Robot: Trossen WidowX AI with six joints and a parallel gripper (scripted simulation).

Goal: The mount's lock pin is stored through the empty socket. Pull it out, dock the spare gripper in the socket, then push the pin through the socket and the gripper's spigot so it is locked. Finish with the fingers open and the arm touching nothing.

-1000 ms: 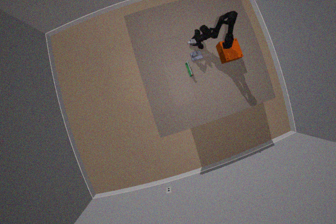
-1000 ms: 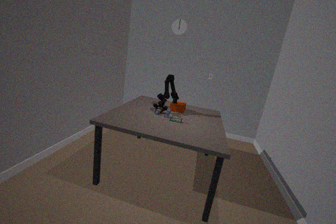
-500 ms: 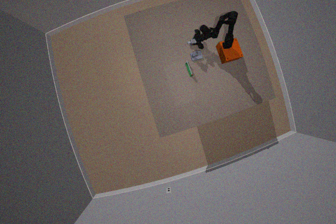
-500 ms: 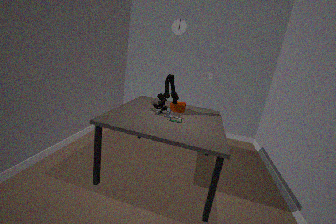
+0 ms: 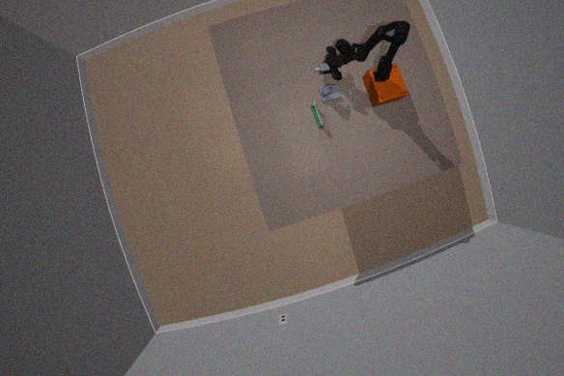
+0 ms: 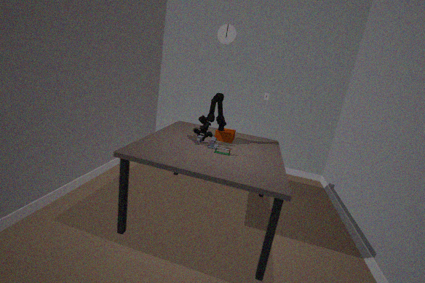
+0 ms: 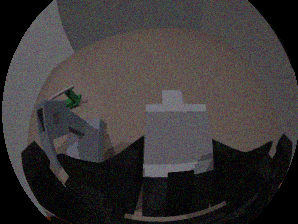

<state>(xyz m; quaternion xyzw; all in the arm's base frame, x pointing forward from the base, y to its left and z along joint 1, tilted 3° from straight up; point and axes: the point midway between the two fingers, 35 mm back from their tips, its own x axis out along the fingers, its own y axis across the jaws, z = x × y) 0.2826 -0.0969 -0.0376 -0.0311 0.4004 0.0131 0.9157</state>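
The spare gripper [image 5: 322, 68] [image 6: 199, 139] [image 7: 172, 137] is clamped between the partly closed fingers of the arm's gripper [image 5: 333, 68] [image 6: 203, 134] [image 7: 172, 137]; relative to the grey mount [image 5: 330, 93] [image 6: 213, 143] [image 7: 70, 127], the orange base [image 5: 392, 90] [image 6: 225, 135] stands near, the spare just beside, the green rack [image 5: 317, 116] [image 6: 221, 153] [image 7: 73, 98] near.

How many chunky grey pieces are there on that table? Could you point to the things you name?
2: one, the spare gripper [image 5: 322, 68] [image 6: 199, 140] [image 7: 172, 137], between the arm's gripper fingers; the other, the mount [image 5: 332, 94] [image 6: 212, 144] [image 7: 91, 142], between it and the green rack [image 5: 317, 116] [image 6: 223, 153] [image 7: 73, 99].
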